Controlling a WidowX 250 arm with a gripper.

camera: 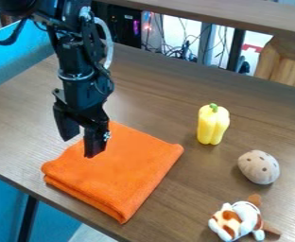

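Your gripper (pixel 79 147) hangs at the upper left edge of the folded orange cloth (pixel 121 168) on the brown desk (pixel 150 85); its fingers are closed together and hold nothing; right of the cloth sit a yellow pepper (pixel 212 125), a spotted potato (pixel 259 167) and a stuffed toy (pixel 239 220).

Over on the brown table (pixel 153 78) I can see a yellow toy pepper (pixel 212 126) with a green stem, then a spotted toy potato (pixel 259 167) nearer me, and nearest, by the edge, a small white, orange and brown plush animal (pixel 238 220). Behind the table, tangled cables (pixel 175 51) hang below a wooden board (pixel 207 13).
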